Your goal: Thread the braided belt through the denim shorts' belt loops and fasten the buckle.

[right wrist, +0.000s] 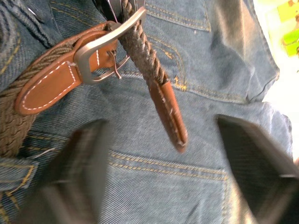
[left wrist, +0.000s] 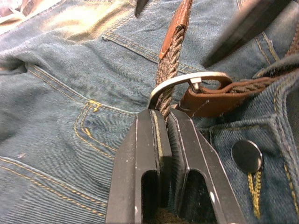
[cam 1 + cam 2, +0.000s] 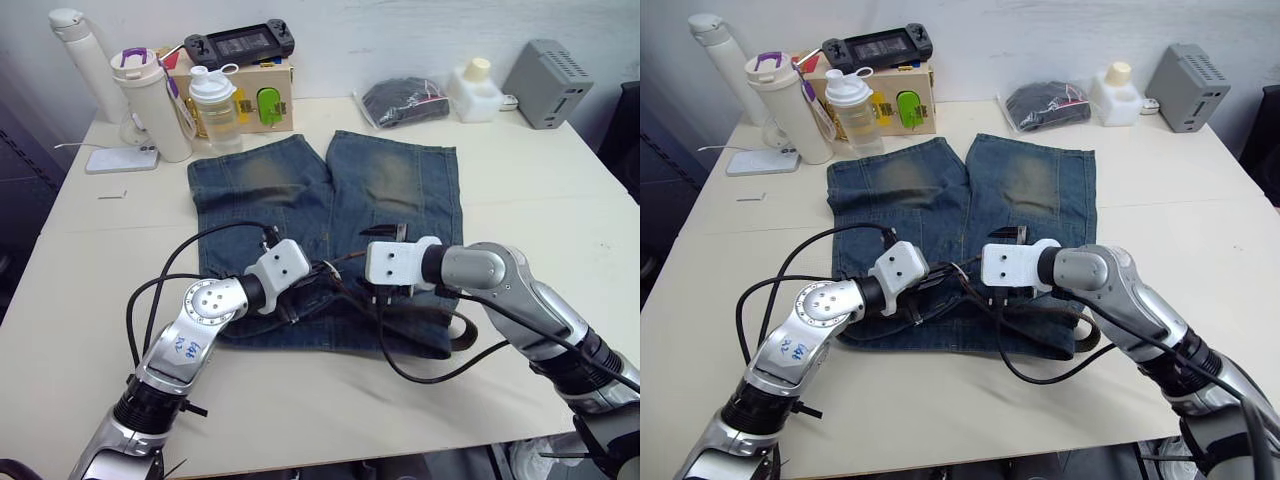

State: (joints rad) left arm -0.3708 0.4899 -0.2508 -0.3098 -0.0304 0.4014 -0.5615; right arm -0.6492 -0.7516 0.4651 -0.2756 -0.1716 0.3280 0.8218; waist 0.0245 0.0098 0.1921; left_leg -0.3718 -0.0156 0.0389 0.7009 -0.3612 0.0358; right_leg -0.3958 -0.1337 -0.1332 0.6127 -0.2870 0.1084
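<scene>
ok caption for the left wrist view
Left tool shut on the braided belt where it passes through the buckle, over denim shorts.

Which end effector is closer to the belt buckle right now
Left. The left end effector is shut on the braided belt right at the buckle. The right end effector is open, set back beyond the belt's leather tip.

A cream-coloured table (image 3: 560, 210) takes up most of the room seen here, its far edge pushed against a pale, plain wall (image 3: 400, 30). To the table's left, the floor (image 3: 25, 215) is dark grey. A dark piece of furniture (image 3: 625, 130) stands just past the table's right edge, too cut off to identify. The light is soft and even, and the tabletop carries only faint shadows. The near edge of the table runs across the foreground.
</scene>
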